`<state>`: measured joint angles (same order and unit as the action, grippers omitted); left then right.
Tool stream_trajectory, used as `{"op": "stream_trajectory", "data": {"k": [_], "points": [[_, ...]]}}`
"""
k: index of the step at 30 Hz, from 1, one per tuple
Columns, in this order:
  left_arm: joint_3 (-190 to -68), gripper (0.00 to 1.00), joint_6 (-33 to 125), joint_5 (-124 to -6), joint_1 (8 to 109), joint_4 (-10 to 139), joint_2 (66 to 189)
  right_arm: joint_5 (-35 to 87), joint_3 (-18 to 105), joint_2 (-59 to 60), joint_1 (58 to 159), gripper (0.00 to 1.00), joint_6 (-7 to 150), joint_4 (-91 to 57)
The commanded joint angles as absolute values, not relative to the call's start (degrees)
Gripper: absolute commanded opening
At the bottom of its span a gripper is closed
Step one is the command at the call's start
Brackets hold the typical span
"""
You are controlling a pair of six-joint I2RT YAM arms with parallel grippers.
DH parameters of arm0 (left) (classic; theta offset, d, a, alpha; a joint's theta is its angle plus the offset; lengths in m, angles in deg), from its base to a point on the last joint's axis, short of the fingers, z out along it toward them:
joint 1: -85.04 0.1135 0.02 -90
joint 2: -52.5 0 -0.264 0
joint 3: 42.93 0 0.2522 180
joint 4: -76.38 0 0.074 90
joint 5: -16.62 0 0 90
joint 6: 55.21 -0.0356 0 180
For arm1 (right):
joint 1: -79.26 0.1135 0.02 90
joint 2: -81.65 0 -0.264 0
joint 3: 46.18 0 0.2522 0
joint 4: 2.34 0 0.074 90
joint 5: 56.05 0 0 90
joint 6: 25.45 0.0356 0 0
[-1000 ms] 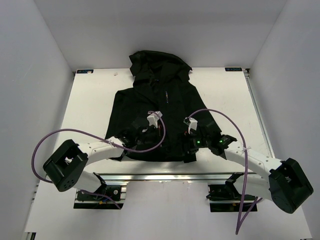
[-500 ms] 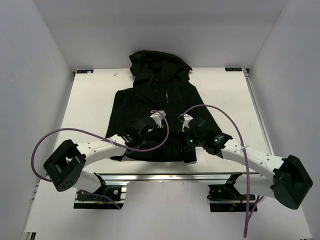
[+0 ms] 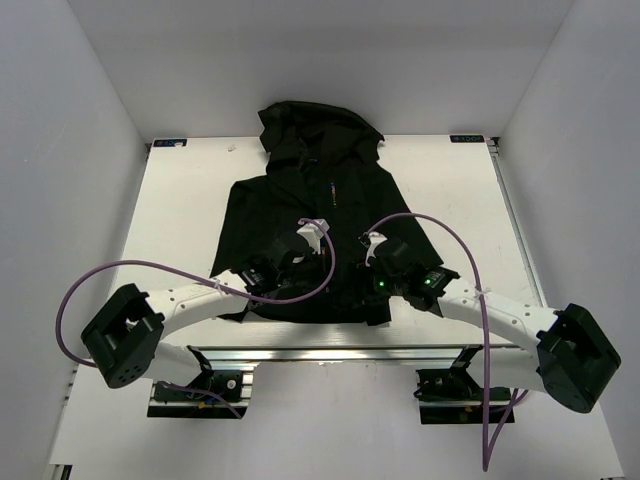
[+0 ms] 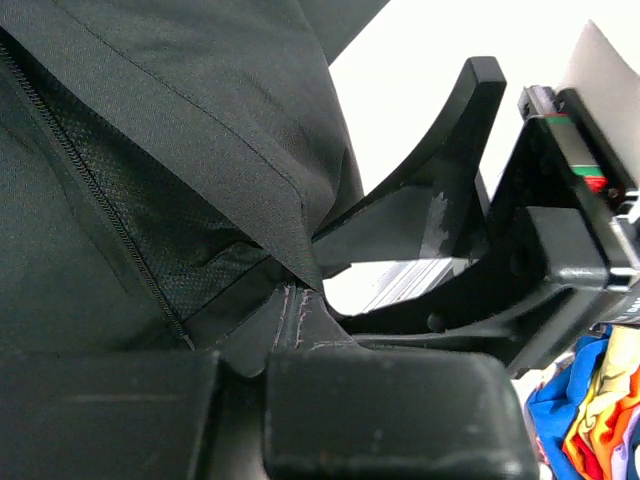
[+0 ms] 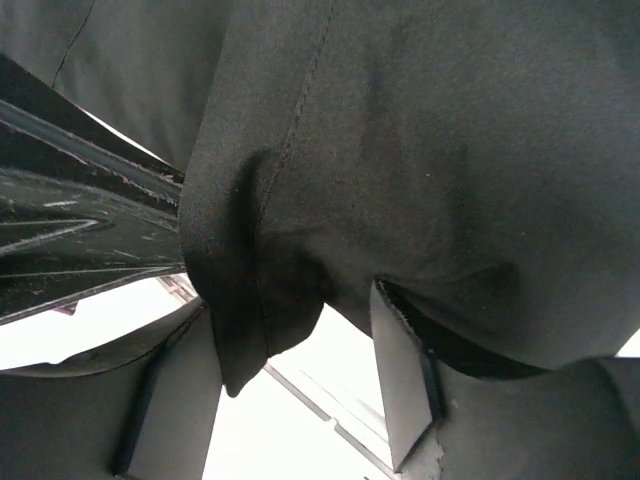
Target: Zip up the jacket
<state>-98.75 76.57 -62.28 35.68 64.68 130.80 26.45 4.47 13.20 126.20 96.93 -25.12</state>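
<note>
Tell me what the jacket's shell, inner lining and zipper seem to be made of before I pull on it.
The jacket shell: seemingly a thin woven synthetic, matte black, with a fine weave and stitched hem visible; the exact fibre is uncertain.
Inner lining: a mesh-like knit, judging by its dotted texture.
Zipper: small dark teeth, probably plastic, with no metallic glint.

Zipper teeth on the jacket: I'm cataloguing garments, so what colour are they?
Black zipper teeth, matching the jacket; clearest in left wrist view.
</note>
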Motion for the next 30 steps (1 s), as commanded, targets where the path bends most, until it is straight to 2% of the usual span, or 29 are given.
{"op": "stream_trajectory", "data": {"k": [1, 3, 6, 7, 13, 23, 24, 26, 28, 30], "points": [[-99.2, 0.00, 75.8, -62.2, 35.5, 65.1, 128.5, 24.8, 2.6, 14.1, 125.8, 0.58, 96.1, -20.1], [-99.3, 0.00, 75.9, -62.2, 35.5, 65.1, 128.7, 22.0, 1.4, 14.7, 124.9, 0.57, 95.8, -17.4], [-99.1, 0.00, 75.7, -62.2, 35.4, 64.8, 128.5, 17.2, -0.7, 15.5, 123.0, 0.50, 95.3, -13.2], [-99.1, 0.00, 75.7, -62.3, 35.5, 64.7, 128.4, 14.6, -1.3, 16.1, 122.7, 0.43, 94.9, -12.1], [-99.1, 0.00, 75.0, -62.4, 35.5, 64.3, 127.9, 9.0, -3.0, 17.3, 120.6, 0.32, 93.8, -8.1], [-99.8, 0.00, 74.0, -63.4, 35.5, 62.9, 127.7, 1.5, -3.1, 17.0, 119.4, 0.30, 93.5, -5.4], [-99.7, 0.00, 74.0, -63.4, 35.5, 62.9, 127.8, 0.6, -3.1, 17.0, 119.3, 0.34, 93.6, -5.2], [-99.8, 0.00, 73.9, -63.4, 35.5, 62.9, 127.8, -1.1, -2.8, 17.0, 119.2, 0.35, 93.9, -5.1], [-99.7, 0.00, 74.0, -63.2, 35.5, 62.9, 127.7, -0.7, -2.4, 16.8, 119.0, 0.43, 94.0, -5.9], [-99.7, 0.00, 73.9, -63.3, 35.4, 62.9, 127.6, -0.5, -2.6, 16.7, 118.6, 0.46, 94.3, -6.2]]}}
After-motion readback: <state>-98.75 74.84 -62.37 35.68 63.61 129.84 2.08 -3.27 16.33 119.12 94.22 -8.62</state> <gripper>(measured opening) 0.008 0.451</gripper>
